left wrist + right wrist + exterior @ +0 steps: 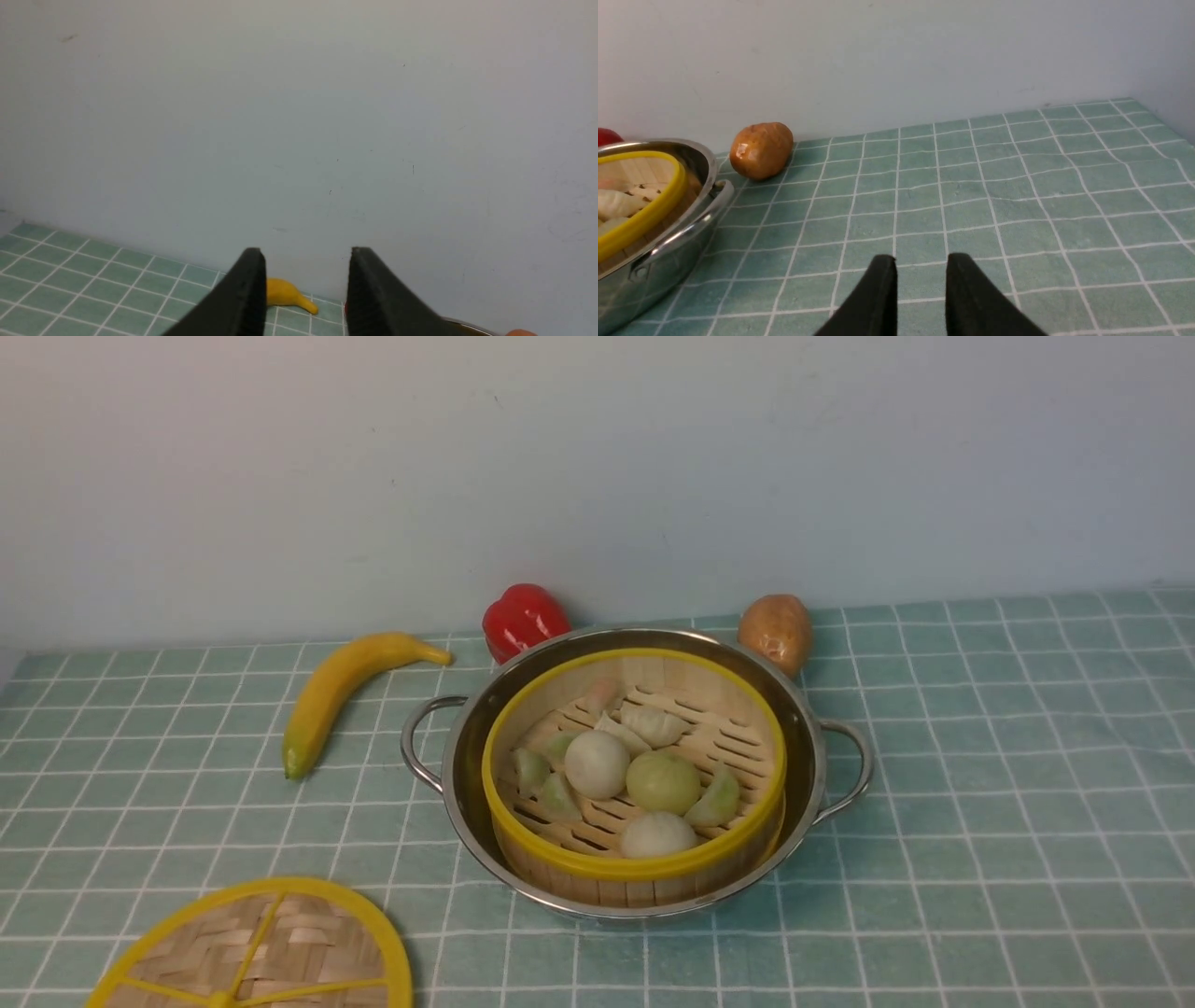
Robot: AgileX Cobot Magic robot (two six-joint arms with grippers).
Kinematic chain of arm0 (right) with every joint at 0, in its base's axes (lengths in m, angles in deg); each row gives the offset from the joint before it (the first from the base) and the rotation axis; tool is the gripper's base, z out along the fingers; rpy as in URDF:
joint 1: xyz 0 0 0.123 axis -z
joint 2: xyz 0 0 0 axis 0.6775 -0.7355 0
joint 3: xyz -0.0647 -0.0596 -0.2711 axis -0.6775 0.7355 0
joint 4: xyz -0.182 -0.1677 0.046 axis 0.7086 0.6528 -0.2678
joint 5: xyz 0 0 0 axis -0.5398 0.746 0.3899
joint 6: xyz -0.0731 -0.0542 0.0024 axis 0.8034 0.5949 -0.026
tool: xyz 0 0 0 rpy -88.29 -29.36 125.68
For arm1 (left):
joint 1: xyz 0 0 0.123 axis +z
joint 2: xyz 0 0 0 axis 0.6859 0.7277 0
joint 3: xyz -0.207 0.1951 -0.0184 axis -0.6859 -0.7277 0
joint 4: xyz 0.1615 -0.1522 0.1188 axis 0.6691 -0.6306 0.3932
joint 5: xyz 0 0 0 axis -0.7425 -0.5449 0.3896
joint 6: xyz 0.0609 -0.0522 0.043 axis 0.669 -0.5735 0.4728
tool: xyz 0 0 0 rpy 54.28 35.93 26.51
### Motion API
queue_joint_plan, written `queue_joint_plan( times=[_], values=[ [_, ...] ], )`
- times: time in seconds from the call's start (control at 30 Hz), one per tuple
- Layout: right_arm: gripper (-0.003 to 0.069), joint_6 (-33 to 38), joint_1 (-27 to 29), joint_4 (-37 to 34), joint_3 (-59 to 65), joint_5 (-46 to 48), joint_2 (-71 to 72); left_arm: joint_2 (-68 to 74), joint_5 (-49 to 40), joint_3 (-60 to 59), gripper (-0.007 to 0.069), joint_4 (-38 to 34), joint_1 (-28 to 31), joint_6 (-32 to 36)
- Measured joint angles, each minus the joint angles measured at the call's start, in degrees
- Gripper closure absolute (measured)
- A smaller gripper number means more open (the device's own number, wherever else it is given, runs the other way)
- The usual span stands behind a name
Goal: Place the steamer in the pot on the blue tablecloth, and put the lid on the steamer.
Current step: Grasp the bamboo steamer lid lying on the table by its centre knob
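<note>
steamer (635, 870) sits inside pot (464, 747); lid (271, 943) lies apart, flat on blue tablecloth (980, 784). i see left claw (307, 254) and right claw (920, 258) parted, both empty.

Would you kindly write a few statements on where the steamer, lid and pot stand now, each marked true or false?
1. The steamer sits inside the pot. True.
2. The lid covers the steamer. False: it lies on the blue tablecloth, front left, apart from the pot.
3. The banana lies left of the pot. True.
4. The steamer is empty. False: it holds dumplings and buns.
5. The right gripper grips the potato. False: its jaws are open on nothing; the potato rests on the cloth near the wall.
</note>
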Motion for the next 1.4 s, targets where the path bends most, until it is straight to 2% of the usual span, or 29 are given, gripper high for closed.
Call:
queue_joint_plan(
  times=[0.13, 0.17, 0.23, 0.3, 0.4, 0.67, 1.4],
  values=[
    [0.0471, 11.66, 0.00, -8.99, 0.00, 0.00, 0.00, 0.00, 0.00, 0.00, 0.0382, 0.00, 0.00, 0.00],
    [0.0470, 12.35, 0.00, -9.45, 0.00, 0.00, 0.00, 0.00, 0.00, 0.00, 0.0382, 0.00, 0.00, 0.00],
    [0.0463, 20.68, 0.00, -14.55, 0.00, -0.05, 0.00, 0.00, 0.00, 0.00, 0.0382, 0.00, 0.00, 0.00],
    [0.0458, 25.77, 0.00, -17.68, 0.00, -0.05, 0.00, 0.00, 0.00, 0.00, 0.0382, 0.00, 0.00, 0.00],
    [0.0450, 28.79, 0.00, -19.57, 0.00, -0.05, 0.00, 0.00, 0.00, 0.00, 0.0382, 0.00, 0.00, 0.00],
    [0.0423, 34.83, 0.00, -20.16, 0.00, 0.01, 0.00, 0.00, 0.00, 0.00, 0.0382, -0.05, 0.00, 0.00],
    [0.0419, 33.70, 0.00, -20.60, 0.00, 0.01, 0.00, 0.00, 0.00, 0.00, 0.0382, -0.05, 0.00, 0.00]
  ],
)
